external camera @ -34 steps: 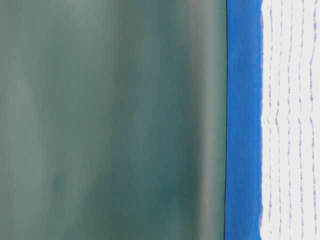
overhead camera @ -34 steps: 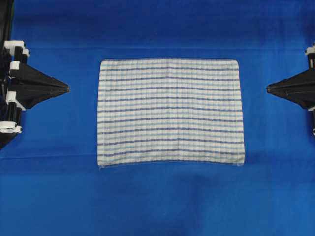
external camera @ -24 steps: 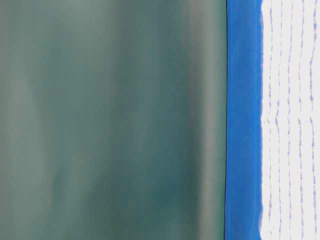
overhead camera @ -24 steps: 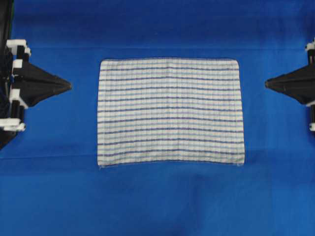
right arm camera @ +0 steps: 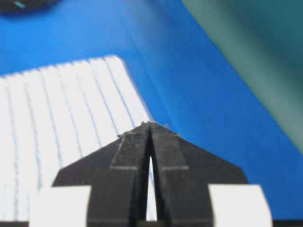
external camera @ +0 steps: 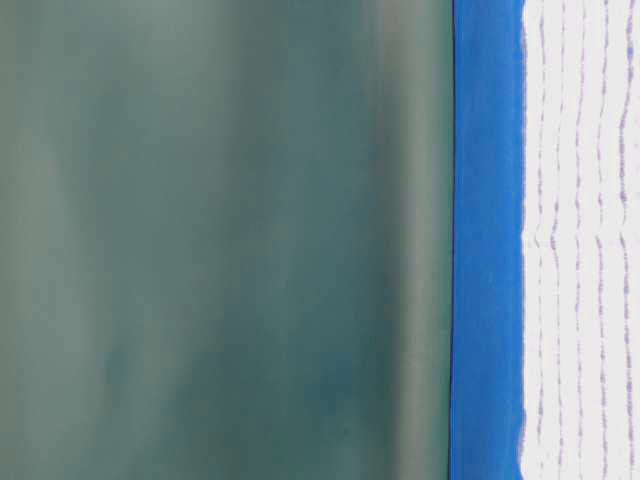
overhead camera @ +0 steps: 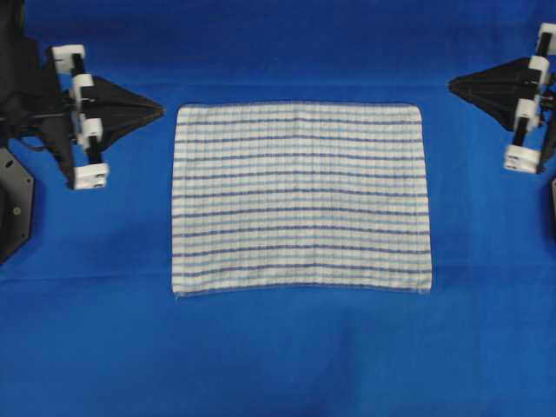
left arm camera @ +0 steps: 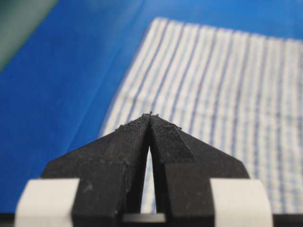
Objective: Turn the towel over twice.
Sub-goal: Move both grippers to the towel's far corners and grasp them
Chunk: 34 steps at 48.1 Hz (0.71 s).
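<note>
Seen from overhead: the towel point(overhead camera: 301, 198), white with thin dark-blue and light-blue stripes, spread flat and square in the middle of the blue table cover point(overhead camera: 278, 356). Off its far-left corner, the left gripper point(overhead camera: 160, 109), fingers pressed together to a point, just beside the cloth's edge but apart from it. Off the far-right corner, the right gripper point(overhead camera: 452, 84), likewise pinched to a point, near the towel and clear of it. Nothing held in either

At table level, picture lying on its side: a strip of towel point(external camera: 585, 240), stripes blurred, flat on the blue table cover point(external camera: 487, 240); behind, a plain grey-green backdrop point(external camera: 220, 240)

From the left wrist: black fingers of the left gripper point(left arm camera: 150, 114) meeting at the tips, a thin slit of light lower down between them, nothing pinched. Ahead and below, the towel point(left arm camera: 227, 94), its edge running along the blue table cover point(left arm camera: 61, 94)

From the right wrist: right gripper point(right arm camera: 150, 123) with tips together, empty. Beyond the tips, the towel's corner point(right arm camera: 71, 109) on the blue table cover point(right arm camera: 199, 109); grey-green backdrop point(right arm camera: 255, 52) at the far side
</note>
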Each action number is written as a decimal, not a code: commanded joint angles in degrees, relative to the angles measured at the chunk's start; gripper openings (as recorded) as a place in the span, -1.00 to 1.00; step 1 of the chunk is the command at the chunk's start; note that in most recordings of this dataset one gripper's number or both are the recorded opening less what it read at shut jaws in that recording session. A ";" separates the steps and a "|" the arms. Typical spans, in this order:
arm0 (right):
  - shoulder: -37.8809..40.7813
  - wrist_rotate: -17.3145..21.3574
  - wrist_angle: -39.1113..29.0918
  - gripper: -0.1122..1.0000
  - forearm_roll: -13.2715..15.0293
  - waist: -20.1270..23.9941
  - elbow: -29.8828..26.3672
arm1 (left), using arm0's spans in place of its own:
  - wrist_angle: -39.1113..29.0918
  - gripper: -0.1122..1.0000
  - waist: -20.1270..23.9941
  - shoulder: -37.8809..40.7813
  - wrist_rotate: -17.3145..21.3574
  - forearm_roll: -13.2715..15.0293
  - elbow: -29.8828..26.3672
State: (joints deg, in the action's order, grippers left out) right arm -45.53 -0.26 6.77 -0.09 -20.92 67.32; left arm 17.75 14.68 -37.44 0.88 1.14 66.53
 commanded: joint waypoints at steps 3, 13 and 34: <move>5.01 0.09 -0.18 -0.78 -0.18 -2.46 -1.14 | 0.62 -0.46 2.81 4.66 0.00 0.09 -1.76; 14.50 0.00 -0.09 0.07 0.00 -6.15 -1.93 | 0.62 0.60 5.27 12.57 0.09 0.09 -2.99; 36.39 -0.09 7.21 0.29 0.09 -9.32 -5.89 | 8.53 0.74 10.02 29.09 0.18 0.00 -3.16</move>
State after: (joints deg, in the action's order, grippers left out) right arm -11.43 -0.26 12.74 0.00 -29.97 63.02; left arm 24.61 24.08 -10.28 0.97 1.14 64.25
